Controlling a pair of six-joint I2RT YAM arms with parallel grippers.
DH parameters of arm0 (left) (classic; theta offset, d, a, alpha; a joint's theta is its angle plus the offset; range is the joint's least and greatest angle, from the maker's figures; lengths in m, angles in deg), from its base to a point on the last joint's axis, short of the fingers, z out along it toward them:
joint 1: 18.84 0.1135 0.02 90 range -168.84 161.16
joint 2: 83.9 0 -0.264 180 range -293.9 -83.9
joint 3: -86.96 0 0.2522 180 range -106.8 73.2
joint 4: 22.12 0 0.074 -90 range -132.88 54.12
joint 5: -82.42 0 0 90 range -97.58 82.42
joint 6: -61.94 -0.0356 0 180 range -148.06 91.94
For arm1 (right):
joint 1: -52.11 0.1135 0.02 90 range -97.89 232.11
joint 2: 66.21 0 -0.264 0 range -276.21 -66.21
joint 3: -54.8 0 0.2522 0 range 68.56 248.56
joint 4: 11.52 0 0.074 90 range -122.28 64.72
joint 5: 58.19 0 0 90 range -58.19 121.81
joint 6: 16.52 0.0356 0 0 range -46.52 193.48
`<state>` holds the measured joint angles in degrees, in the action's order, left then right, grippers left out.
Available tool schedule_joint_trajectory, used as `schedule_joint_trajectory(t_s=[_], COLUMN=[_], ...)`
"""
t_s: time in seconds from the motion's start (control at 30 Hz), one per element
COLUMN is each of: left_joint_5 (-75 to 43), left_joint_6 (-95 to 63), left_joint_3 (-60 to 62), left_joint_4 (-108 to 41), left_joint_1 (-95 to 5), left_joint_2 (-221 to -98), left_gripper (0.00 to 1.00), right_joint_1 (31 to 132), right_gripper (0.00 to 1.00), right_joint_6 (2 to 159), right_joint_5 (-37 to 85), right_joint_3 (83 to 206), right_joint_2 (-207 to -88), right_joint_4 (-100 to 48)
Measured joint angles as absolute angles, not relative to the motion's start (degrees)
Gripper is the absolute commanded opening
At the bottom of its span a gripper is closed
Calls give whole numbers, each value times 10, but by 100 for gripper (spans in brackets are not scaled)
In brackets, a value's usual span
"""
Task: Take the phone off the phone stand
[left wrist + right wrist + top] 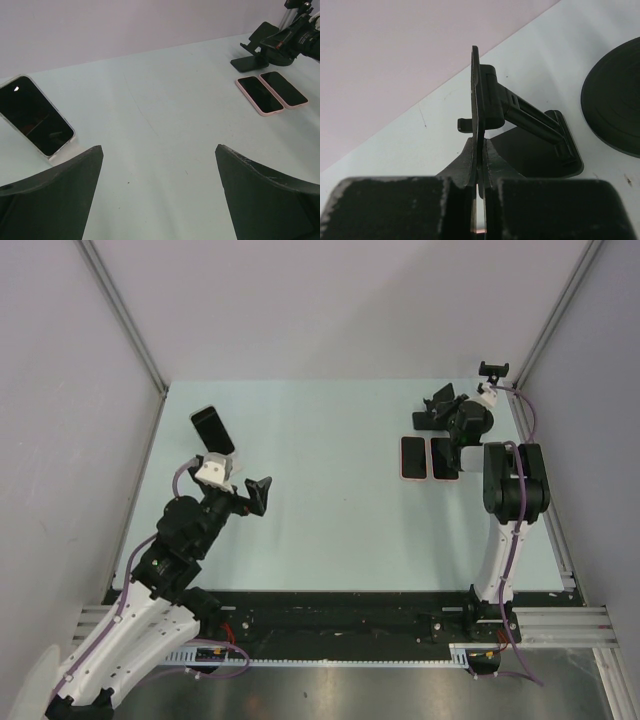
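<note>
A black phone in a clear case (35, 116) stands tilted at the far left of the table (212, 429); its support is hidden behind it. My left gripper (159, 147) is open and empty, hovering short of it and to its right (262, 494). At the far right stands an empty black phone stand (254, 49). My right gripper (479, 150) is shut on the stand's thin upright plate (476, 90), seen edge-on, and shows in the top view (440, 406). Two phones in pink cases (413, 457) (443, 457) lie flat, side by side, in front of that stand.
A round black disc (615, 100) lies on the table right of the black stand. A small black clamp on a post (493, 369) stands at the far right corner. Grey walls enclose the table on three sides.
</note>
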<state>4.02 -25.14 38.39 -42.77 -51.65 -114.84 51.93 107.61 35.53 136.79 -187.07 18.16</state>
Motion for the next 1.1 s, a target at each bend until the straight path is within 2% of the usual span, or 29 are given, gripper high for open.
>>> schedule_joint_trajectory(t_s=[0.07, 0.1, 0.2, 0.3, 0.6, 0.83, 1.1], left_joint_5=[40, 40, 40, 38, 38, 38, 54], left_joint_6=[-251, -251, -251, -251, -251, -251, -250], left_joint_3=[384, 384, 384, 384, 384, 384, 384], left_joint_4=[-428, -428, -428, -428, -428, -428, -428], left_joint_1=[-517, -517, -517, -517, -517, -517, -517], left_joint_2=[-1147, -1146, -1145, -1144, -1132, -1129, -1144], left_gripper=[100, 100, 100, 100, 100, 100, 100], right_joint_1=[517, 516, 513, 507, 504, 513, 516], right_gripper=[15, 26, 39, 59, 99, 100, 100], right_joint_6=[1076, 1077, 1072, 1068, 1060, 1061, 1070], right_joint_5=[354, 353, 355, 356, 360, 383, 414], right_joint_3=[1368, 1367, 1364, 1359, 1333, 1287, 1219], right_joint_2=[-1870, -1870, -1866, -1864, -1820, -1701, -1458], right_joint_4=[182, 182, 176, 167, 119, 45, -106])
